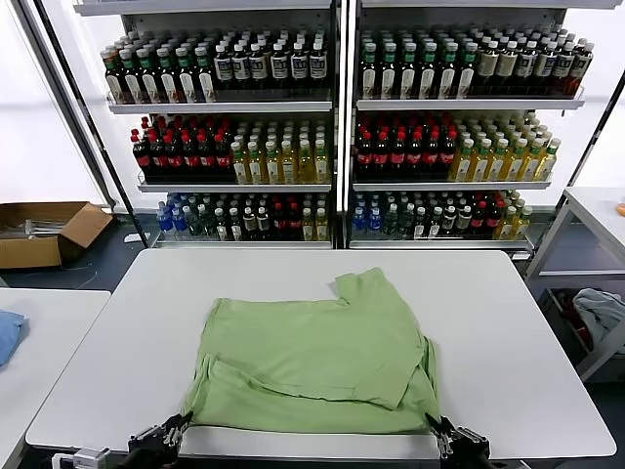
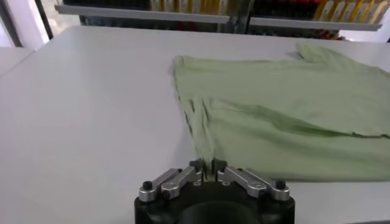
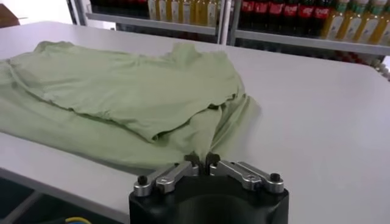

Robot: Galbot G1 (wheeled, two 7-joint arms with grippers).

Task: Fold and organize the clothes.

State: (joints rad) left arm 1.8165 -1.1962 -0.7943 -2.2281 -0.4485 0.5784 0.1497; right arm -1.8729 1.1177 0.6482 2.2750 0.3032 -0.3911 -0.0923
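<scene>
Stocked drink shelves (image 1: 337, 137) back a white table (image 1: 117, 332); side table at far left carries a small blue cloth (image 1: 8, 334). Polo shirt (image 1: 312, 357) lies plain side up, centred toward the near table edge, partly folded, one sleeve pointing toward the shelves. Left hand (image 1: 161, 438) at near-left hem corner, opening to let go of the fabric (left wrist view: fingers (image 2: 196, 165) still at the bunched hem). Right hand (image 1: 451, 437) at near-right corner, likewise letting go of the hem (image 3: 201, 152). Judgement: mid-fold; release both corners, leave the cloth lying, move the open hands to its sides. Open table on both sides and beyond; near edge very close to both hands.
</scene>
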